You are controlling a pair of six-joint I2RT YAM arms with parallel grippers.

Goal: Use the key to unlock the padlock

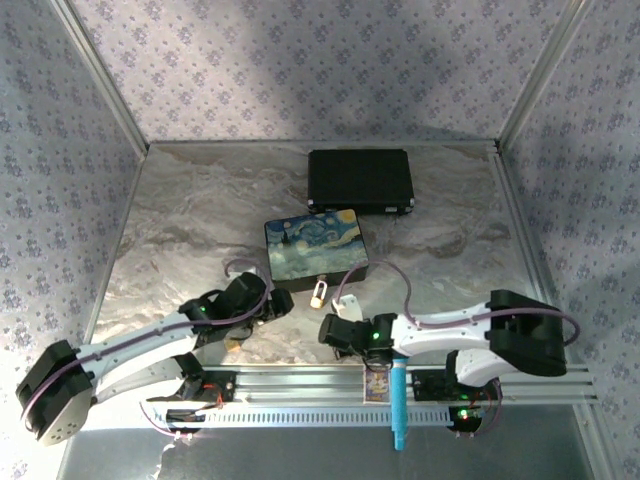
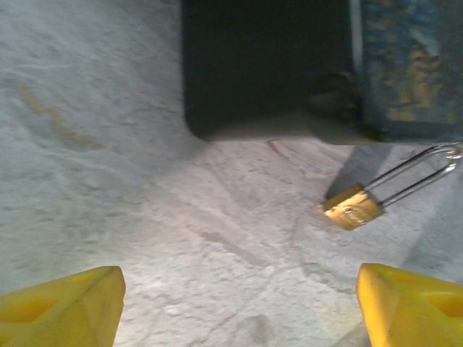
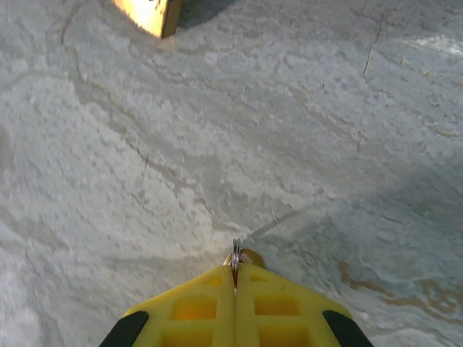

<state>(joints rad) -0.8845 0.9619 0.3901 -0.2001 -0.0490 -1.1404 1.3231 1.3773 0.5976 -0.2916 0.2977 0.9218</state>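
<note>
The small brass padlock (image 2: 352, 207) lies on the marble table with its thin silvery shackle (image 2: 416, 172) reaching toward the painted box (image 2: 412, 65). From above, the padlock (image 1: 319, 293) sits just in front of that box (image 1: 315, 250). My left gripper (image 2: 239, 303) is open, and its yellow fingertips (image 2: 65, 303) hover low over bare table, left of and short of the padlock. My right gripper (image 3: 235, 278) is shut on the key (image 3: 239, 256); a silvery ring and a brass bit poke out past the tips. From above, the right gripper (image 1: 343, 308) is just right of the padlock.
A black case (image 1: 360, 180) stands behind the painted box. A yellowish corner of something (image 3: 148, 13) shows at the top edge of the right wrist view; I cannot tell what it is. Aluminium rails (image 1: 400, 385) run along the near edge, patterned walls enclose the table.
</note>
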